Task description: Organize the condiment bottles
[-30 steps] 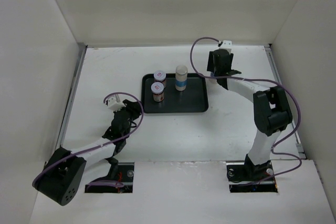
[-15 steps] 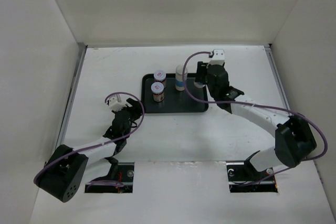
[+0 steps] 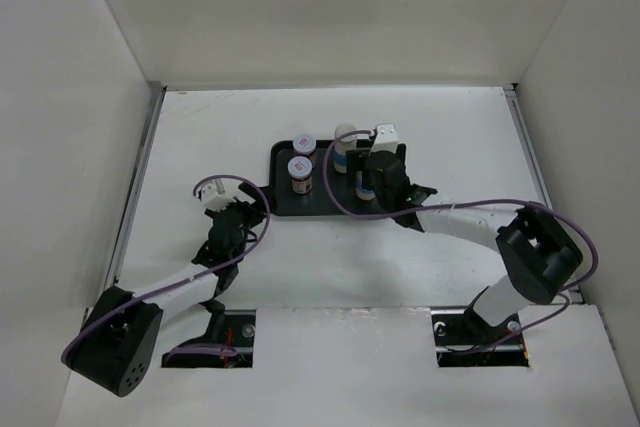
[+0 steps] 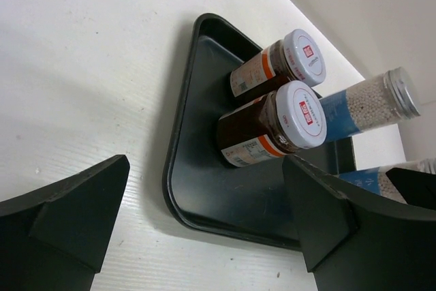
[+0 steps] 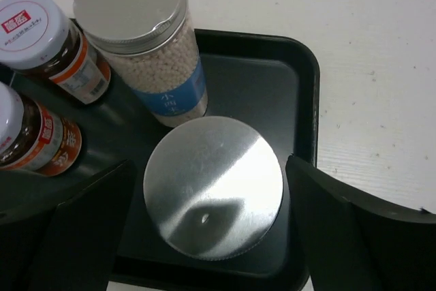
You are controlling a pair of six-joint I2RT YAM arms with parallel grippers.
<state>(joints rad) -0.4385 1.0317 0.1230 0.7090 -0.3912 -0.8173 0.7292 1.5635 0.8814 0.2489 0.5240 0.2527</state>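
Top view: left claw (image 3: 243, 211) sat off the tray's (image 3: 340, 209) near-left corner, and right claw (image 3: 370, 182) hung over the tray.
Left wrist: left claw gaped wide, empty. Brown jars (image 4: 269, 124) stood in the tray's left end.
Right wrist: right claw straddled the silver-capped bottle (image 5: 213, 185), which stood in the tray beside the other tall bottle (image 5: 146, 46). Open, not gripping.

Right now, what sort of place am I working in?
Probably a lab test cell, not a kitchen: bare white walls box in a white table, two arms bolted at its near edge, one tray of bottles.
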